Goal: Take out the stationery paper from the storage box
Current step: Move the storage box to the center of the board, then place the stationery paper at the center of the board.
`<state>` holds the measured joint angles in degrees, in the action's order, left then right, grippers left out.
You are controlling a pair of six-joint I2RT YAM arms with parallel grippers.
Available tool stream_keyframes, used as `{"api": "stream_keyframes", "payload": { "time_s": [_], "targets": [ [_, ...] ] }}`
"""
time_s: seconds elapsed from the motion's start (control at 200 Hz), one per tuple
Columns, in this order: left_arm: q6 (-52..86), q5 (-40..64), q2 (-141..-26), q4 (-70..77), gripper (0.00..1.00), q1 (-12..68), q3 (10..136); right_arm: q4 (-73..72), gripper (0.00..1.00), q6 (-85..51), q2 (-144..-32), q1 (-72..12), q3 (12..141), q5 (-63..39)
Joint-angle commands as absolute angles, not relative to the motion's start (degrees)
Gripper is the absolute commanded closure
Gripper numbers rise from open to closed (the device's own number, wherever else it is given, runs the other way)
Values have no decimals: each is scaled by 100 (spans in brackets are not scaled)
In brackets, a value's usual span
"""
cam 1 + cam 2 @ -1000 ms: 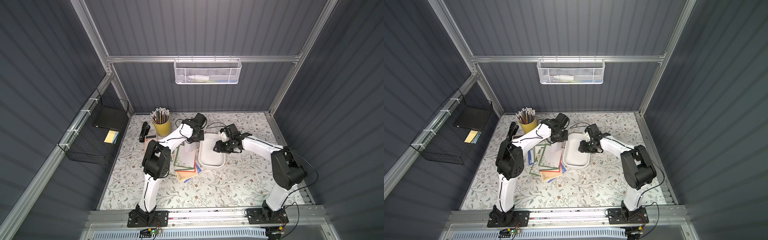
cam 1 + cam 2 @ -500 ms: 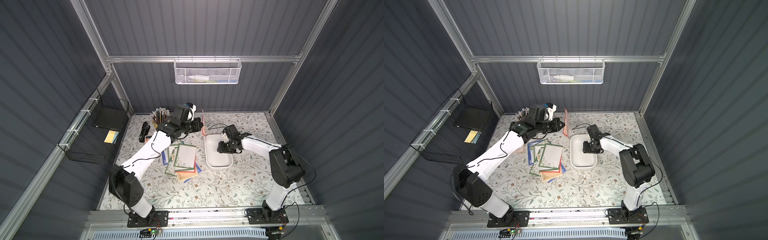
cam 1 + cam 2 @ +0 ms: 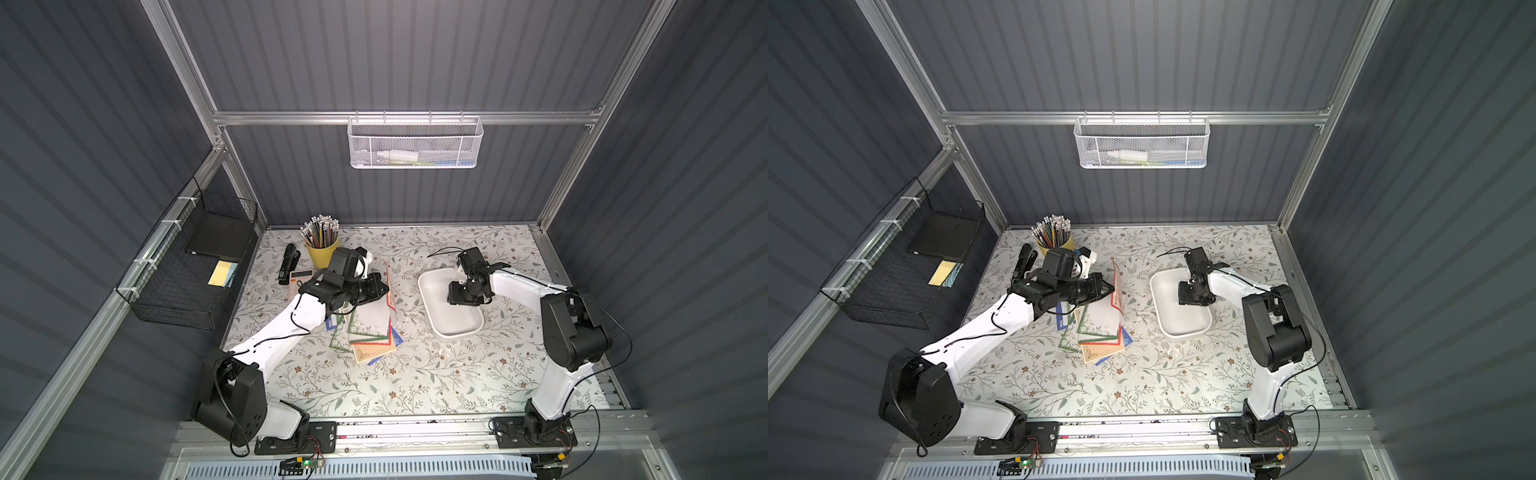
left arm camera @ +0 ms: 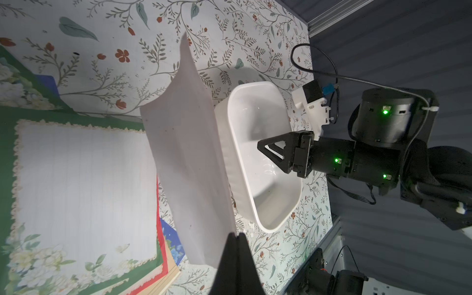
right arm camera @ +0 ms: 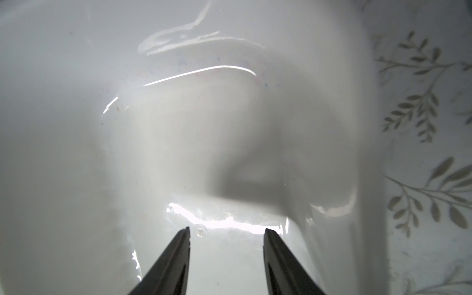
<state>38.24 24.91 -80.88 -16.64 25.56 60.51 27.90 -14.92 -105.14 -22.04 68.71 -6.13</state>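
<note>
Gripping a limp, lightweight red-bordered stationery sheet [image 4: 189, 163] by its corner, the left claw [image 4: 236, 236] is dangling it; the right claw [image 5: 226, 229] is hovering half-open, seemingly empty, around the middle of the shallow white plastic box [image 4: 265, 204].

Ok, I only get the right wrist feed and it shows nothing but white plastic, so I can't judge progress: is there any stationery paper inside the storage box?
Observer: No. In both top views the storage box is bare inside.
Operator: Is either arm holding a sheet?
Observer: Yes. The left gripper is shut on a red-bordered sheet, which stands on edge beside the box.
Operator: And the other sheets?
Observer: They lie in a fanned pile of sheets on the table, on the far side of the held sheet from the box, with a green-bordered one on top.
</note>
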Motion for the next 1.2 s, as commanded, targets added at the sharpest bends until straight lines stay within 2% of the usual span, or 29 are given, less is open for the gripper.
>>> {"api": "stream_keyframes", "payload": {
  "time_s": [0.0,0.25,0.47,0.57,0.775,0.86,1.016,1.196],
  "targets": [
    [3860,2659,-7873,-1507,100,2575,5774,2934,49,-1416,-10502,-2193,6984,-502],
    [3955,2946,-7968,-1043,100,2575,5255,2980,50,-1428,-10628,-2188,7027,-613],
    [3518,2228,-8166,-2114,100,2575,5511,2903,50,-1458,-10647,-2189,7021,-751],
    [3516,1819,-8204,-2415,97,2575,5535,2819,50,-1516,-10717,-2197,6957,-967],
    [3571,1178,-8420,-2837,84,2575,5488,2795,51,-1504,-10749,-2197,6891,-1015],
    [3641,763,-8440,-3040,72,2574,5548,2801,51,-1488,-10756,-2202,6891,-1006],
    [3678,309,-8494,-3329,70,2580,5686,2733,51,-1536,-10792,-2198,6841,-1105],
    [3815,-204,-8591,-3770,41,2576,5825,2582,48,-1534,-10598,-2197,6735,-1189]
  ]
}}
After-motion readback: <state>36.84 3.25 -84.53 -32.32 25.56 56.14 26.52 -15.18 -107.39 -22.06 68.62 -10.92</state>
